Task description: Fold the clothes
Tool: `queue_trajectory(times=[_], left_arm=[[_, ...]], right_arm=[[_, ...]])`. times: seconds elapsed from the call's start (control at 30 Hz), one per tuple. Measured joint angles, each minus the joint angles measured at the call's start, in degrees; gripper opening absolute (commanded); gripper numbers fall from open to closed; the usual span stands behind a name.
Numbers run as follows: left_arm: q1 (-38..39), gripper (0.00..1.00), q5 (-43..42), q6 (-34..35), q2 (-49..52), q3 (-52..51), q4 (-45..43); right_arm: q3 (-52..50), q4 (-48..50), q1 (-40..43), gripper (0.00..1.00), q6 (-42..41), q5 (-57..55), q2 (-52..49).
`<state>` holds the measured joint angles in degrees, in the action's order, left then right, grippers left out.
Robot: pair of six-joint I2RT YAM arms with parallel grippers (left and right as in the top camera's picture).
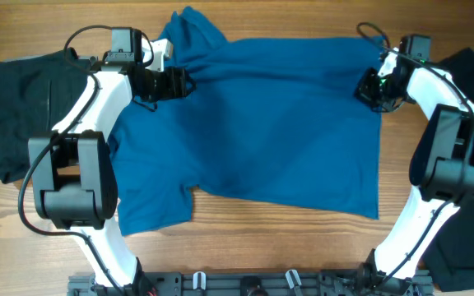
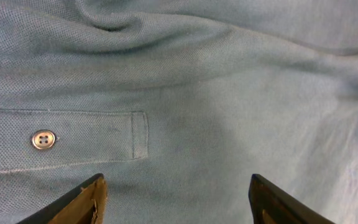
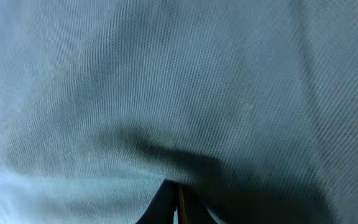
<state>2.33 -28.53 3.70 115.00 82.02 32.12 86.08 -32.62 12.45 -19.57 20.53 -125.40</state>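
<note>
Spread over the middle of the tabletop: a blue shirt, mostly flat, long axis running from the left edge toward the right edge. Collar end pointing at the left edge. Straight hem facing the right edge. One short sleeve reaching toward the near edge on the left side. Front side up, judging by the placket and a small pale button in the left wrist view.

Left gripper near the bunched far sleeve, close to the far edge. Fingers spread wide, released, with nothing but blue cloth between them.

Right gripper at the shirt's far hem corner, toward the right edge. Clenched on a pinch of the blue fabric, with cloth puckered into soft folds around the closed fingertips.

Left black garment flat along the left edge, just beside the collar end. Right black garment along the right edge, partly hidden behind the right arm.
</note>
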Motion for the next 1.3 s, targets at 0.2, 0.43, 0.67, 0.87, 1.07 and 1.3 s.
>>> queue_trajectory(times=[0.2, 0.43, 0.67, 0.87, 1.07, 1.3], left_arm=[[1.1, 0.91, 0.2, 0.0, 0.0, 0.0, -0.1], [2.0, 0.85, 0.2, 0.0, 0.0, 0.0, -1.5], [1.2, 0.81, 0.2, 0.0, -3.7, 0.0, -1.3], [0.6, 0.82, 0.2, 0.0, -5.6, 0.0, -1.4], [0.6, 0.85, 0.2, 0.0, -5.6, 0.0, -1.3], [0.6, 0.88, 0.2, 0.0, -5.6, 0.0, -1.3]], right_arm=[[0.2, 20.3, 4.3, 0.04, -10.0, 0.2, -3.7], [1.5, 25.0, 7.1, 0.27, -4.9, 8.7, -5.3], [3.1, -14.1, 4.3, 0.04, 2.6, 14.4, 10.1], [-2.9, -20.4, 1.0, 0.04, 3.3, 0.8, 8.9], [-6.9, -9.2, 1.9, 0.04, -0.1, -5.6, 6.4], [-6.5, 3.0, 10.2, 0.04, -3.5, -7.3, 4.7]])
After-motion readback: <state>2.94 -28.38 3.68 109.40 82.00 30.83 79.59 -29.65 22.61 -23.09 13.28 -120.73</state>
